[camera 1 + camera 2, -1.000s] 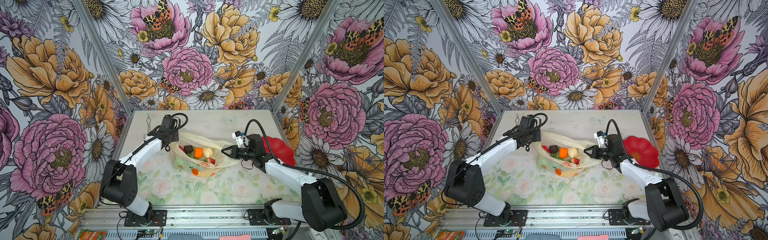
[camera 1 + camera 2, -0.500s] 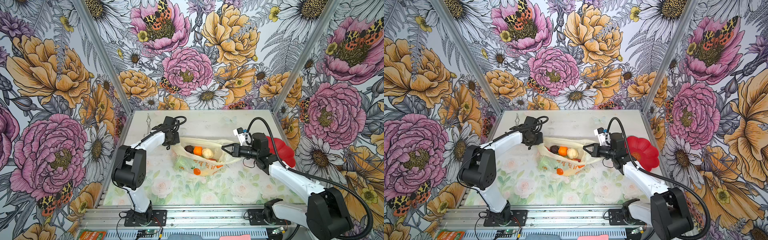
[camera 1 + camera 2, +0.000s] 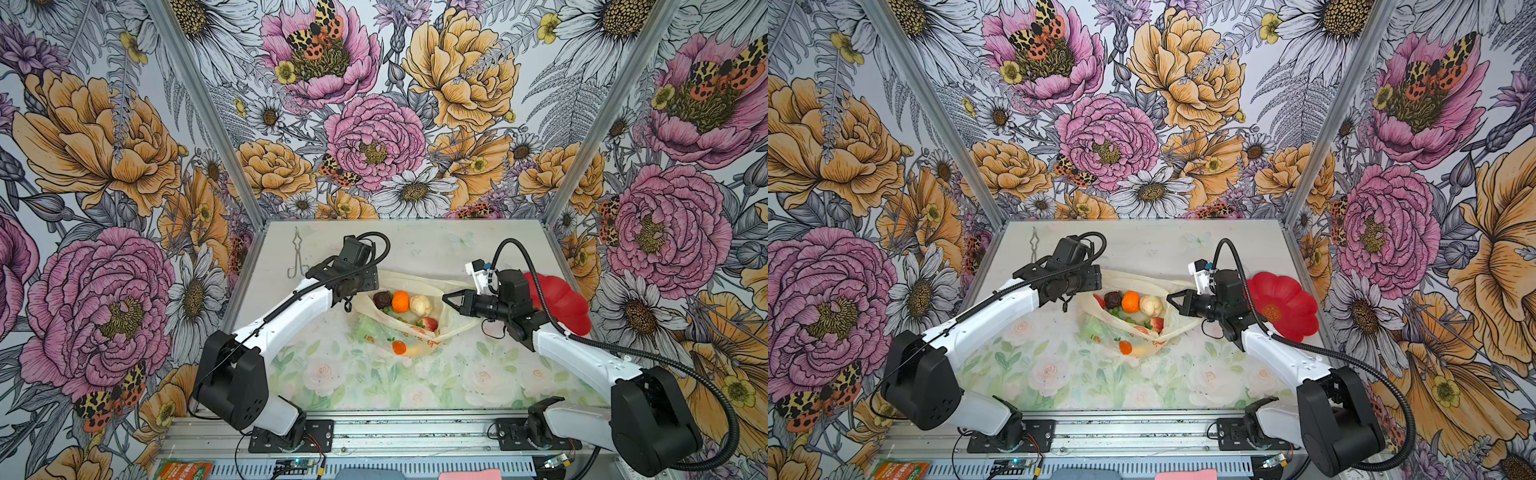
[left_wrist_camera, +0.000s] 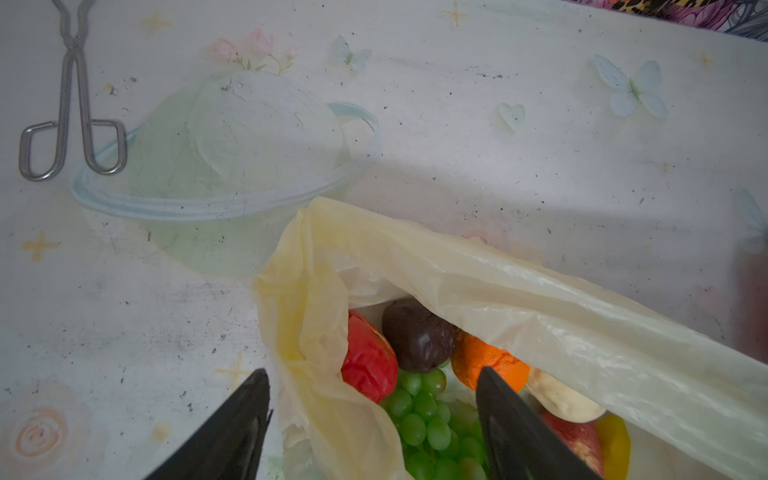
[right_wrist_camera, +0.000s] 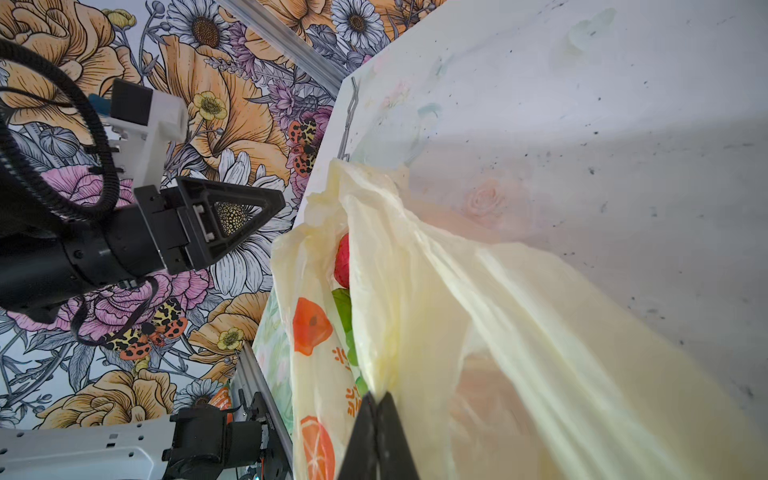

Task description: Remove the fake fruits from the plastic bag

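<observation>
The plastic bag (image 3: 419, 279) lies mid-table with its mouth open, and the fake fruits (image 3: 400, 301) sit inside it. The right gripper (image 5: 376, 405) is clamped on the bag's rim. The left gripper (image 4: 374, 415) stands wide over the opposite rim, gripping nothing. The mouth seems readied for picking. Next, the left gripper likely must close on the bag's rim to hold the mouth open.

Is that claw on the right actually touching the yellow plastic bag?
Touching. The right wrist view shows the right gripper shut, with the plastic bag pinched between its tips and the pale film fanning out from them.
</observation>
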Robot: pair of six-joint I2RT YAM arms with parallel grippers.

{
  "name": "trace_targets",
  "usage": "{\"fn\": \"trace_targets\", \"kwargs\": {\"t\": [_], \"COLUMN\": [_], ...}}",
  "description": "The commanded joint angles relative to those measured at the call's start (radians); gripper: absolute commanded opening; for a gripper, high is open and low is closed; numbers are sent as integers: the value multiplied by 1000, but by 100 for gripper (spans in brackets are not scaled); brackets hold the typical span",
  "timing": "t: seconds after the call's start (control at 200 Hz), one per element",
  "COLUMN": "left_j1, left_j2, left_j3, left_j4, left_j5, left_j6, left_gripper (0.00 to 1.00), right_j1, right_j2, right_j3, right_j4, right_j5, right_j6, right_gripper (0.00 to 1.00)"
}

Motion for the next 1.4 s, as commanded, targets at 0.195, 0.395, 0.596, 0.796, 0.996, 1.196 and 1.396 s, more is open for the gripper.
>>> {"fn": "trace_targets", "kwargs": {"t": [0.195,0.395,0.596,0.796,0.996,1.196,1.396], "left_j1": [18,29,-36,-168,-301,-302,-252], "left_j2": [9,-134,-218,-194,-146,-149,-194], "left_j3": [-200,-348,-383,-301,-203,-223,-296], "left_j4": [68,211,265,256,258,255,257], "left_j5": [-16,55,-27,-119,-184,-211,-197], "left_j6": [-77,-78,-70,-35,-5,-16,-57], "left_gripper": [57,13,1,0,0,0,0], "right_j1": [-14,-51,3,99,228,269,301], "right_j2": [-23,-69,-142,-106,-11,6,-65], "right_j3": [-10,-27,50,124,215,272,337], "right_j4": [1,-13,-226,-387,-475,-524,-675], "right_j5": [81,106,257,440,616,686,819], "right_j6": [26,68,0,-53,-83,-116,-168], "right_gripper": [0,33,56,57,58,58,58]}}
